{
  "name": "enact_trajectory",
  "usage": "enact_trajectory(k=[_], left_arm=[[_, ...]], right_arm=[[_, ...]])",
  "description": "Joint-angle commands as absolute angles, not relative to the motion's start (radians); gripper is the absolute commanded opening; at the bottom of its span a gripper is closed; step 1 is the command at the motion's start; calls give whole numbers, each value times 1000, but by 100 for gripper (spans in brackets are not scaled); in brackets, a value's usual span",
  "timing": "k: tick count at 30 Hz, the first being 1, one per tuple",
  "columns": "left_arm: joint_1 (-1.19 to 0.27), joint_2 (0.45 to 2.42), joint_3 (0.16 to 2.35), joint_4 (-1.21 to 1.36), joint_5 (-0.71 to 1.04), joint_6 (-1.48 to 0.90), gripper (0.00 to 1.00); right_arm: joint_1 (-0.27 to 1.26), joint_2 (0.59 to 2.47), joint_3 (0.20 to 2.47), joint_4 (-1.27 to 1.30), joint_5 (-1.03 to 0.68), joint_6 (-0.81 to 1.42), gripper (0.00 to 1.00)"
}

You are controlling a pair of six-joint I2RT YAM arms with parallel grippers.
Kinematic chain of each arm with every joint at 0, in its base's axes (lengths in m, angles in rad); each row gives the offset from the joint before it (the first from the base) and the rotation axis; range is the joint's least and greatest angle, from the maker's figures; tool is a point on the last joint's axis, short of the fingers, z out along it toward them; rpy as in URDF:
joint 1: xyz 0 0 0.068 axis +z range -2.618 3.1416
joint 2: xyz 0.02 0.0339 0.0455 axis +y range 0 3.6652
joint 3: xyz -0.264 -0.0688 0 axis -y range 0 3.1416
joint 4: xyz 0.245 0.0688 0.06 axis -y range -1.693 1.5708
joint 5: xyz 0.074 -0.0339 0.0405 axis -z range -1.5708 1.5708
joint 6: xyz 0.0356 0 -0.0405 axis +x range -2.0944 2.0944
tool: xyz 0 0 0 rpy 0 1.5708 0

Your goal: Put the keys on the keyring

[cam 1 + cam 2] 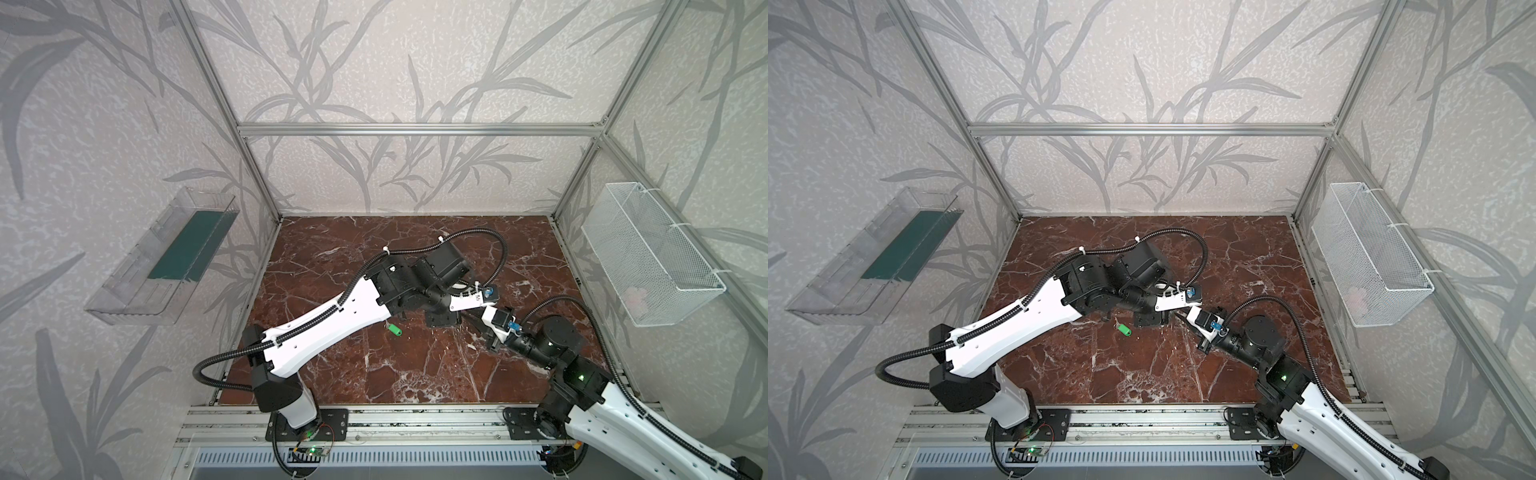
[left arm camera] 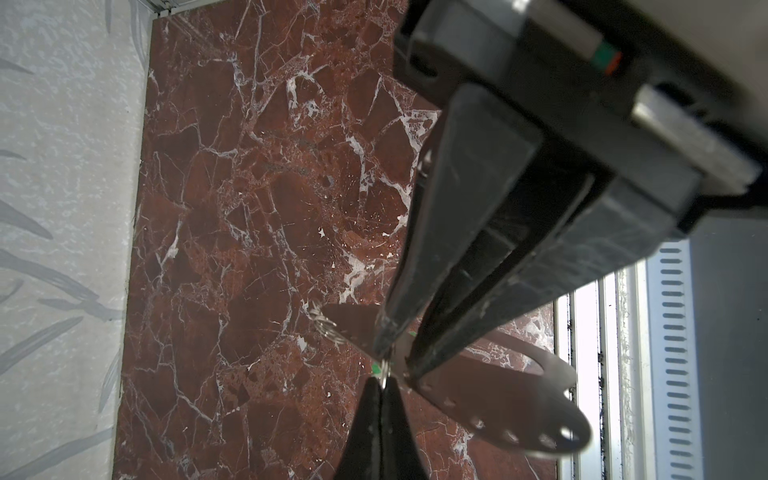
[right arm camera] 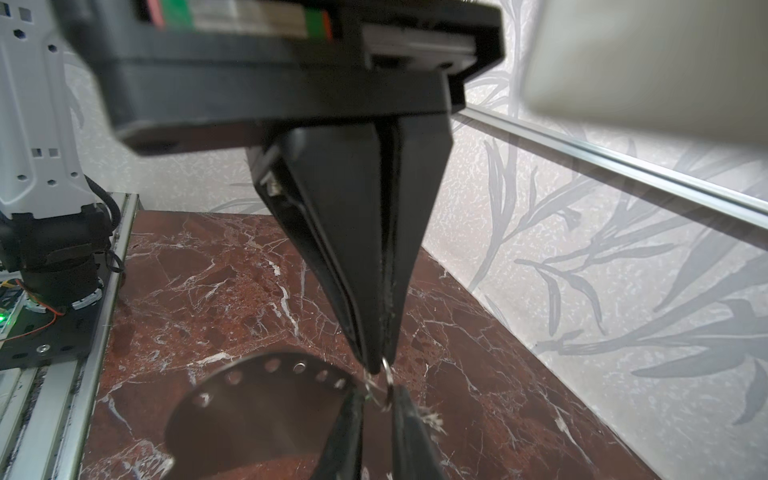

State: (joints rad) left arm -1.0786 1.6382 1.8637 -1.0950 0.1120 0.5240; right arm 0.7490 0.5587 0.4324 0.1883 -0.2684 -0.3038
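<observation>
One green key (image 1: 393,330) (image 1: 1124,330) lies on the marble table just left of where the two arms meet. My left gripper (image 2: 382,380) (image 3: 376,365) is shut on a small metal ring (image 2: 384,374) (image 3: 387,380); a speck of green shows beside it. The grey keyring (image 2: 498,407) (image 3: 257,419) with its row of holes is tilted above the table right at that ring. My right gripper (image 3: 379,395) (image 2: 397,359) faces the left one tip to tip. Its jaws stand a narrow gap apart with the ring between them. Both fingertips are hidden in both top views.
A clear plastic bin (image 1: 162,257) hangs on the left wall and a white wire basket (image 1: 652,257) on the right wall. An aluminium rail (image 1: 415,419) runs along the table's front edge, carrying both arm bases.
</observation>
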Motion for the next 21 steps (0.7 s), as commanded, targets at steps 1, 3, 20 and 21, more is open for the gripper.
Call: enact_trajectory(k=[1, 3, 20, 21], left_arm=[[-1086, 1640, 1897, -1116, 137, 557, 0], [-1086, 1639, 1893, -1115, 141, 560, 0], [-1091, 1621, 1871, -1094, 174, 586, 0], [-1092, 1621, 1870, -1095, 178, 591, 0]], right_arm=[[752, 564, 433, 246, -267, -289, 13], [752, 565, 428, 259, -263, -285, 12], [752, 570, 414, 278, -215, -245, 15], [752, 572, 414, 279, -215, -241, 14]])
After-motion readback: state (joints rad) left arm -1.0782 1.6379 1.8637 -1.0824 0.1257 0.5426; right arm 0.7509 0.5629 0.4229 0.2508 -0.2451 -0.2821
